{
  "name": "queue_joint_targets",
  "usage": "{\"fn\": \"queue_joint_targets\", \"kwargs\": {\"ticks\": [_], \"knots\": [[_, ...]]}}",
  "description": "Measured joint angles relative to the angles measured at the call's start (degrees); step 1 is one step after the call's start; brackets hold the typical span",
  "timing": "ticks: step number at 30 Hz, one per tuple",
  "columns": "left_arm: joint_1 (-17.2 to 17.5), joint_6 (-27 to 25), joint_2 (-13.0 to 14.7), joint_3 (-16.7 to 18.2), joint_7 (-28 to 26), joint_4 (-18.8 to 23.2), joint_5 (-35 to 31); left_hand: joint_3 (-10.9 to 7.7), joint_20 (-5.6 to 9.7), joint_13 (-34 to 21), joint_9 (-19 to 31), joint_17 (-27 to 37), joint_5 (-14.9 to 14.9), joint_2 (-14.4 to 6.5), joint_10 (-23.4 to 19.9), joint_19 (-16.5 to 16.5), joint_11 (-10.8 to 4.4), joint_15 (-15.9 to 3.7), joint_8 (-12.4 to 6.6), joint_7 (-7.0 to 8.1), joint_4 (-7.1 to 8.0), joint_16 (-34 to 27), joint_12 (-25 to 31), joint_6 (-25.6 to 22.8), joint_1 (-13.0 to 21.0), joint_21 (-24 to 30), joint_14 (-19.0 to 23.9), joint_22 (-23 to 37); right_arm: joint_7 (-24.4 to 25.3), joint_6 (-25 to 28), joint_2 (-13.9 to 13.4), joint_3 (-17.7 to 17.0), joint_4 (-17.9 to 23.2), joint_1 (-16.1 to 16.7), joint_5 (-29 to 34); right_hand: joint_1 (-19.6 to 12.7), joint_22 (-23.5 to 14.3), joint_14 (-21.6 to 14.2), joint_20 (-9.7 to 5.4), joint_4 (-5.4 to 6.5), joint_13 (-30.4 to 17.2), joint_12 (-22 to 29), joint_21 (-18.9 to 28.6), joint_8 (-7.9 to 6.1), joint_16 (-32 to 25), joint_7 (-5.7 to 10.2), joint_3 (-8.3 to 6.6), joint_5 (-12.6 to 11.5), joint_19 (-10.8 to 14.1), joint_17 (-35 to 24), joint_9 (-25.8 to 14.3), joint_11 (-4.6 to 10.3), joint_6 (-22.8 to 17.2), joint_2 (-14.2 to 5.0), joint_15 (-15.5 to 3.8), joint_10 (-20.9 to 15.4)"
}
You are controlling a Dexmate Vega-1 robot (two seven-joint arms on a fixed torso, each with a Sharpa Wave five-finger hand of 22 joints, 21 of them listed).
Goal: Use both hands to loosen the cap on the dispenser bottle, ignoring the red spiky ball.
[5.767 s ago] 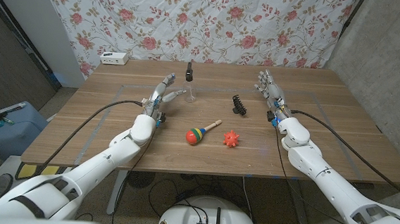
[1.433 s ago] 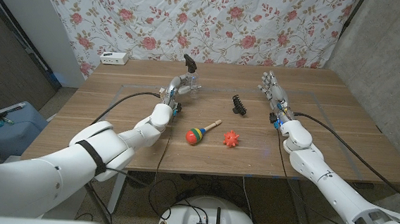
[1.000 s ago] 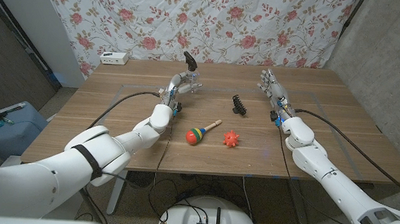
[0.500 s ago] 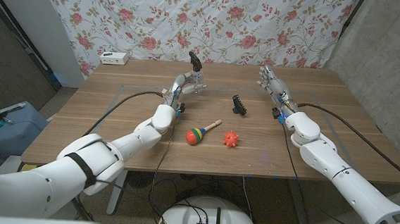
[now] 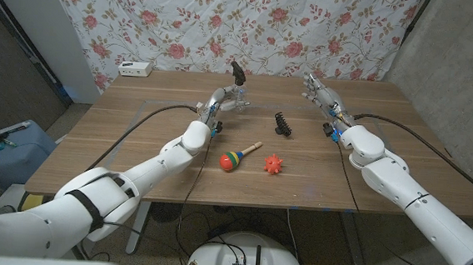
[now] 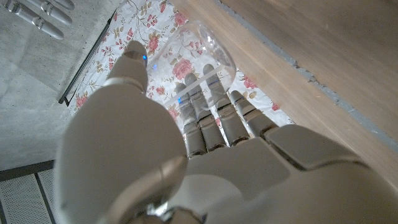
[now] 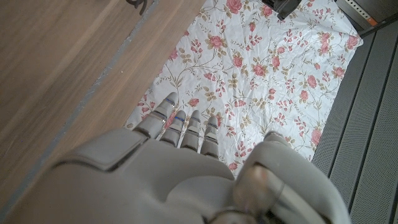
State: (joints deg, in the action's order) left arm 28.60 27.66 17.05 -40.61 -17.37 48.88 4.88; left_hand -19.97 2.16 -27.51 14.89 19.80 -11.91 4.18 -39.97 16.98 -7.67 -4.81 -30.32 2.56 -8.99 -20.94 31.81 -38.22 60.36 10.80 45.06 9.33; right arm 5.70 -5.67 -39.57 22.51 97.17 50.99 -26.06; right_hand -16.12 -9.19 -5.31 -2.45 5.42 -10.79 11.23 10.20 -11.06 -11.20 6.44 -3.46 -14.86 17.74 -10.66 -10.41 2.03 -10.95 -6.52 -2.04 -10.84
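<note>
Toward the table's [image 5: 118, 153] back edge and a little left of its middle, the left hand [image 5: 224, 101] grips the dispenser bottle [image 5: 238, 89] and holds it up off the wood, where 5.8 s ago the bottle stood on the table with that hand open just beside it. Over the last second and a half the bottle has been carried toward the table's middle. In the left wrist view the fingers [image 6: 214, 109] wrap the clear body [image 6: 199, 53] with the thumb on the other side. The bottle's long axis runs roughly upright, leaning a little, with the black cap [image 5: 237, 69] on top and the pump head pointing up and away from the robot. The cap looks free of the fingers, which I judge leaves it ready for the other hand to take.

Lower down the table lie the striped wooden toy [image 5: 235, 159], the red spiky ball [image 5: 273, 163] and a black comb-like thing [image 5: 282, 124], all untouched.

The right hand [image 5: 317, 91] has moved toward the back edge and inward; it holds nothing, fingers loosely apart, and is apart from the cap, so loosening has not begun
</note>
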Motion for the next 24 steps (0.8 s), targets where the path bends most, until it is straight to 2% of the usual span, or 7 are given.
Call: {"fn": "queue_joint_targets", "kwargs": {"ticks": [6, 9, 13, 17, 22, 23, 24], "knots": [[0.7, -2.2, 0.7, 0.4, 1.1, 2.8, -0.2, 0.0, 0.0, -0.3, 0.0, 0.0, 0.0, 0.0, -0.1, 0.0, 0.1, -0.3, -0.22, 0.0, 0.0, 0.2, 0.3, 0.0, 0.0, -0.2, 0.3, 0.0, 0.2, 2.4, -1.7, -0.1, 3.2, 0.0, 0.3, -1.2, 0.0, -0.7, 0.15, -1.44, 0.0, 0.0, 0.0, 0.0, 0.0, -0.36, -0.18, 0.0, -0.2, 0.0, 0.0, -0.94, -1.1, 1.15, 0.72, -0.3], [0.7, -2.8, 0.7, 0.4, 1.5, 2.8, -0.3, 0.0, 0.0, -0.5, 0.0, 0.0, -0.4, 0.0, -0.3, 0.0, 0.31, -0.3, -0.23, 0.0, 0.0, 0.2, 0.3, 0.0, 0.0, -0.2, 0.3, 0.0, 0.8, 6.1, -2.5, -0.1, 4.7, -0.1, 0.9, -1.8, 0.0, -1.1, 0.63, -1.73, 0.0, 0.2, 0.0, 0.0, 0.0, -0.3, -0.01, 0.3, -0.6, 0.0, 0.0, -0.84, -1.1, 1.68, 1.13, -1.1], [1.2, -3.7, 1.3, 0.7, 2.5, 5.4, -0.6, 0.0, 0.0, -0.5, 0.0, 0.0, -0.4, 0.0, -0.3, 0.0, 0.31, -0.21, -0.63, 0.0, 0.0, 0.2, 0.6, 0.0, 0.0, -0.2, 0.6, 0.0, 0.8, 6.1, -3.6, -0.1, 6.8, -0.5, 0.9, -2.3, 0.0, -1.4, 0.86, -2.16, 0.0, 0.2, 0.0, 0.0, 0.0, -0.29, -0.06, 0.3, -0.9, 0.0, 0.0, -1.0, -1.1, 1.68, 1.37, -1.7], [1.4, -4.1, 1.6, 0.8, 3.1, 7.2, -0.8, 0.0, 0.0, -0.8, 0.0, 0.0, -0.4, 0.0, -0.3, 0.0, 0.31, -0.4, -0.63, 0.0, 0.0, 0.5, 0.7, 0.0, 0.0, -0.2, 0.8, 0.0, 1.5, 11.0, -4.4, 0.1, 8.6, -1.0, 2.1, -2.6, 0.0, -1.6, 1.16, -2.45, 0.0, 0.2, 0.0, 0.0, 0.0, -0.3, -0.12, 0.2, -1.2, 0.0, 0.0, -1.0, -1.1, 1.97, 1.67, -1.7], [1.4, -4.5, 1.6, 0.8, 4.0, 7.2, -1.1, 0.0, 0.0, -0.8, 0.0, -0.1, -0.4, 0.0, -0.3, 0.0, 0.31, -0.4, -0.85, 0.0, 0.0, 0.5, 0.7, 0.0, 0.0, -0.2, 0.8, 0.0, 1.5, 11.0, -5.6, 0.5, 11.2, -1.8, 2.1, -3.2, 0.0, -1.4, 1.16, -2.99, 0.0, 0.2, 0.0, 0.0, 0.0, -0.29, -0.18, 0.5, -1.2, 0.0, 0.0, -1.04, -1.1, 2.18, 1.86, -1.6], [1.4, -4.6, 1.7, 0.7, 4.1, 8.2, -1.1, 0.0, 0.0, -0.8, 0.0, -0.1, -0.4, 0.0, -0.3, 0.0, 0.31, -0.4, -0.85, 0.0, 0.0, 0.5, 0.7, 0.0, 0.0, -0.2, 0.8, 0.0, 2.0, 14.7, -5.8, 0.6, 11.7, -1.9, 3.3, -3.3, 0.0, -1.6, 1.16, -3.1, 0.0, 0.2, 0.0, 0.0, 0.0, -0.29, -0.3, 0.5, -1.2, 0.0, 0.0, -1.3, -1.1, 2.22, 1.98, -1.4], [1.4, -4.7, 1.7, 0.7, 4.3, 8.2, -1.2, 0.0, 0.0, -0.9, 0.0, -0.1, -0.4, 0.0, -0.3, 0.0, 0.31, -0.4, -0.85, 0.0, 0.0, 0.5, 0.7, 0.0, 0.0, -0.2, 0.8, 0.0, 2.0, 14.7, -6.0, 0.6, 12.2, -2.0, 3.3, -3.5, 0.0, -1.5, 1.16, -3.25, 0.0, 0.2, 0.0, 0.0, 0.0, -0.31, -0.44, 0.5, -1.2, 0.0, 0.0, -1.54, -1.2, 2.13, 2.21, -1.5]]}}
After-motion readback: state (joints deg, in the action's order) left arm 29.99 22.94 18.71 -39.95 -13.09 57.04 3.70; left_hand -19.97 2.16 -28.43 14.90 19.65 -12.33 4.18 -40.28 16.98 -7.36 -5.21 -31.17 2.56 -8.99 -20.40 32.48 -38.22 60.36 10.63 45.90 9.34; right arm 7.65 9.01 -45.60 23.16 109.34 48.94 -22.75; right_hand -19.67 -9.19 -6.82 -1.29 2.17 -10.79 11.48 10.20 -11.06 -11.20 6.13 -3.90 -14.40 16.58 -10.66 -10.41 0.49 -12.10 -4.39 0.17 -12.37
